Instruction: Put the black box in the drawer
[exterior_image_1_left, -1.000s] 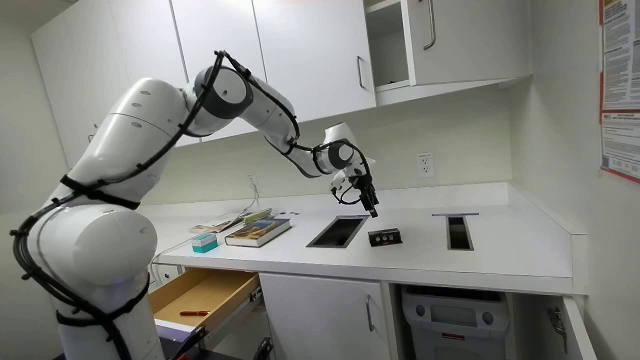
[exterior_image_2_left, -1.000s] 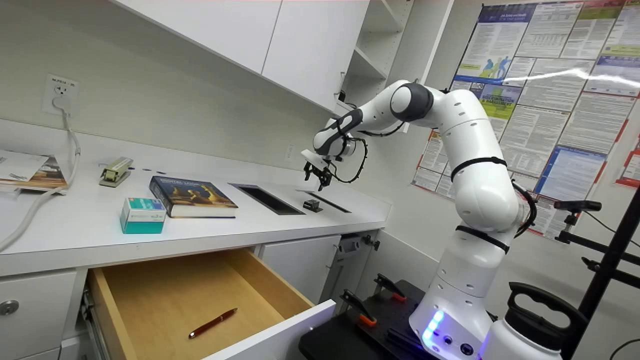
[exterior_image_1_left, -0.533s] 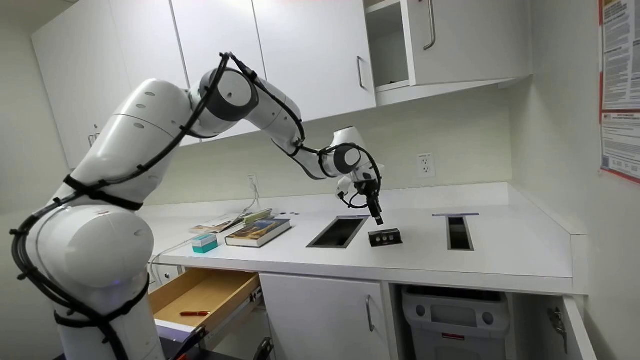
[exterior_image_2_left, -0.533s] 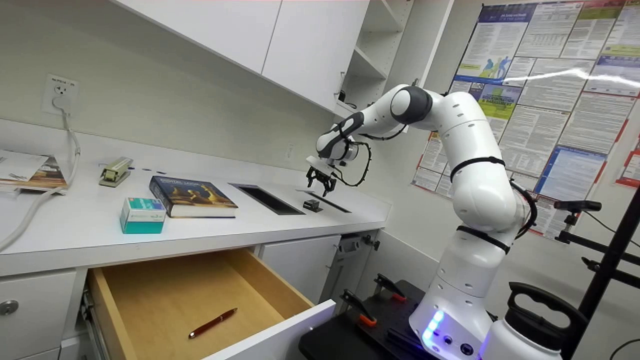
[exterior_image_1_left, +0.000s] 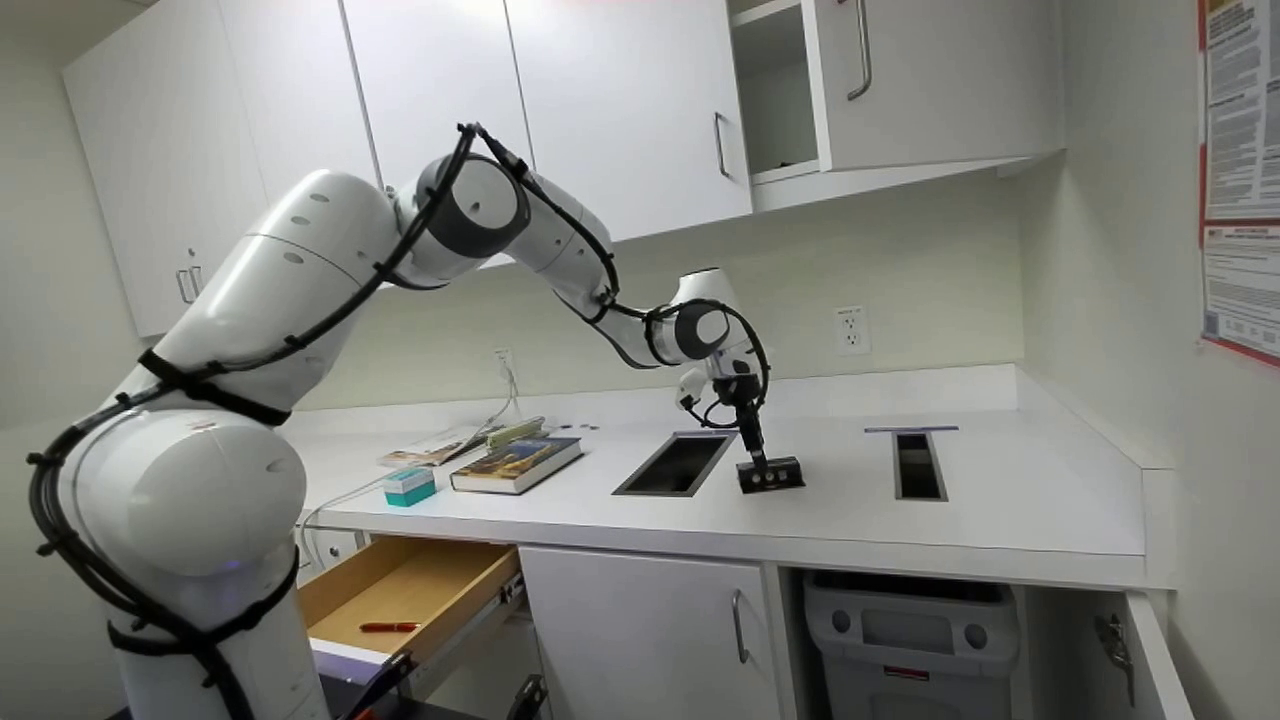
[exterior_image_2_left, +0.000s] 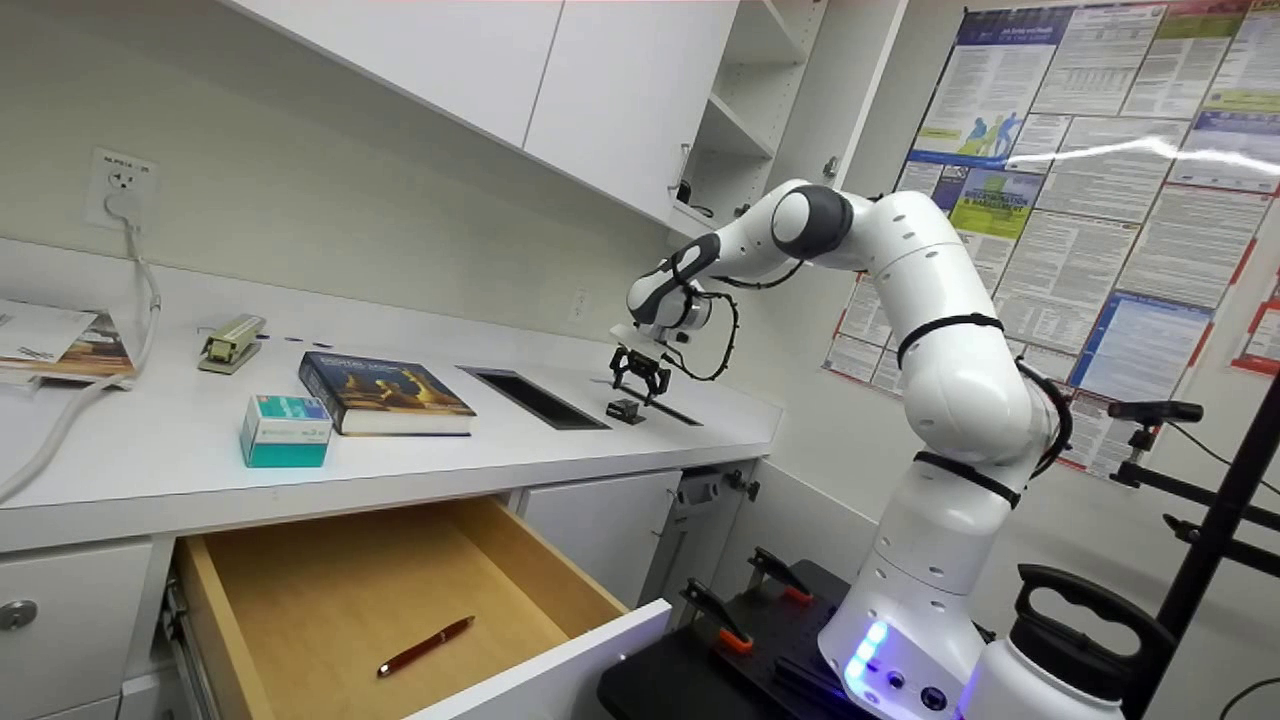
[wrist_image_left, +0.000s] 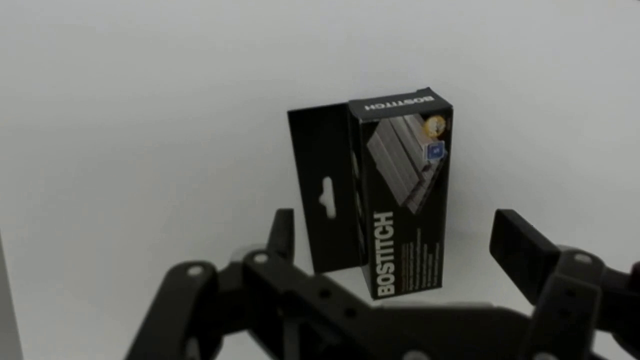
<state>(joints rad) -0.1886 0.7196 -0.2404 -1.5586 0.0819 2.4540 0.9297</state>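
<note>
1. As the end effector (wrist_image_left: 395, 222) came down over the black box (wrist_image_left: 397, 195), its fingers (wrist_image_left: 521, 251) stood apart, flanking the box in the wrist view.
2. Because the box lay ungripped, the bench (exterior_image_1_left: 1020, 510) beneath it, this descent suggested readiness to grasp.
3. Lower than the box and well apart, the drawer (exterior_image_2_left: 350, 570) stood open: tan wooden inside, white front.
4. Oblong and sharp-edged, the box resembled printed card, with a slotted flat tab (wrist_image_left: 324, 150).
</note>
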